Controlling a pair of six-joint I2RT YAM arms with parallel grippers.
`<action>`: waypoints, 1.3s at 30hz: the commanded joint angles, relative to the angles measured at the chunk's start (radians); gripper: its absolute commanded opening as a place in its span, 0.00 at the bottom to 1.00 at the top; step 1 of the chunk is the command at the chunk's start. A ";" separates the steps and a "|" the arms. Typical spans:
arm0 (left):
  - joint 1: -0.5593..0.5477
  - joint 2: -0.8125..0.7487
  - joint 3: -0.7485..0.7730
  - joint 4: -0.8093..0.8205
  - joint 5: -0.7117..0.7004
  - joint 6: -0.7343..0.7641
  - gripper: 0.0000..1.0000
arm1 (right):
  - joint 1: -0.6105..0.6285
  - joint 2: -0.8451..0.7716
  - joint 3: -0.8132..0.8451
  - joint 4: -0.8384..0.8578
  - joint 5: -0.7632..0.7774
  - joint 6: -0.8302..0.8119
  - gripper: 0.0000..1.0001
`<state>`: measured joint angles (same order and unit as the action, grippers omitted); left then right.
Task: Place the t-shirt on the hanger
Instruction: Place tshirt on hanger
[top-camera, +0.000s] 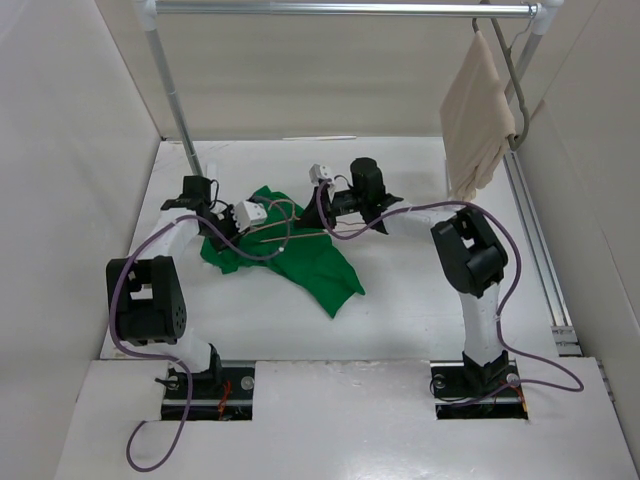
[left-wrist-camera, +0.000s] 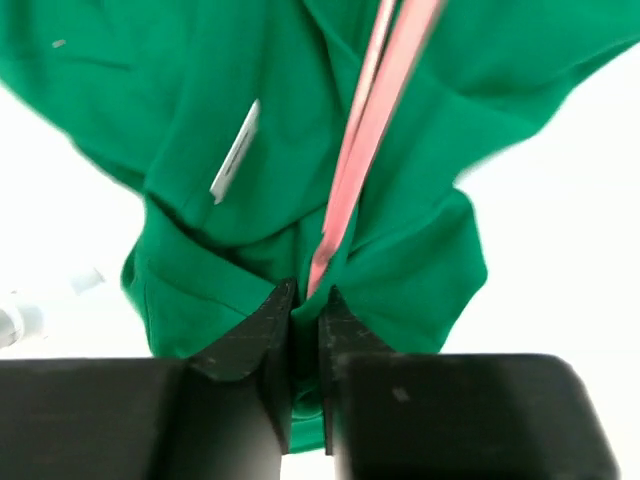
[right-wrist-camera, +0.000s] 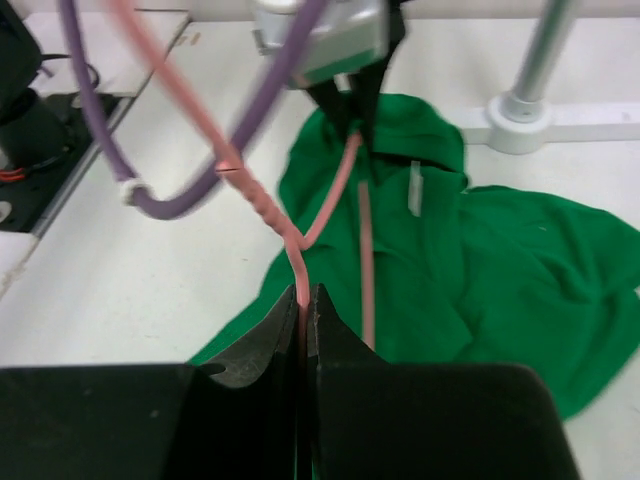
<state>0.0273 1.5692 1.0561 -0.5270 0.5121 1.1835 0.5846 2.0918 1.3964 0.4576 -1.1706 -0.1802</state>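
The bright green t-shirt (top-camera: 305, 265) lies crumpled on the white table between the two arms. The thin pink wire hanger (top-camera: 292, 237) lies across its upper part. My left gripper (top-camera: 262, 222) is shut on a fold of the t-shirt (left-wrist-camera: 200, 100); in the left wrist view (left-wrist-camera: 305, 295) the hanger wire (left-wrist-camera: 365, 130) runs into the fabric just past the fingertips. My right gripper (top-camera: 322, 205) is shut on the hanger (right-wrist-camera: 300, 255) just below its twisted neck, as the right wrist view (right-wrist-camera: 305, 292) shows, above the t-shirt (right-wrist-camera: 480, 260).
A clothes rack stands at the back, with a top bar (top-camera: 340, 8), a left pole (top-camera: 175, 95) and a foot (right-wrist-camera: 517, 125). A grey hanger with beige cloth (top-camera: 478, 115) hangs at its right end. A rail (top-camera: 535, 240) runs along the right wall.
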 joint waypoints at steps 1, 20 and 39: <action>0.005 -0.044 0.077 -0.044 0.080 -0.036 0.00 | 0.001 -0.001 0.018 0.001 -0.035 0.002 0.00; -0.150 -0.089 0.418 -0.498 0.413 0.257 0.00 | 0.020 -0.001 0.078 -0.028 -0.026 0.002 0.00; -0.368 -0.291 0.184 -0.596 0.428 0.344 0.02 | 0.018 0.011 0.019 -0.083 0.061 -0.035 0.00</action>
<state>-0.3164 1.3468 1.2961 -0.9817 0.8089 1.4841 0.6296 2.0884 1.4231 0.3809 -1.2457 -0.2173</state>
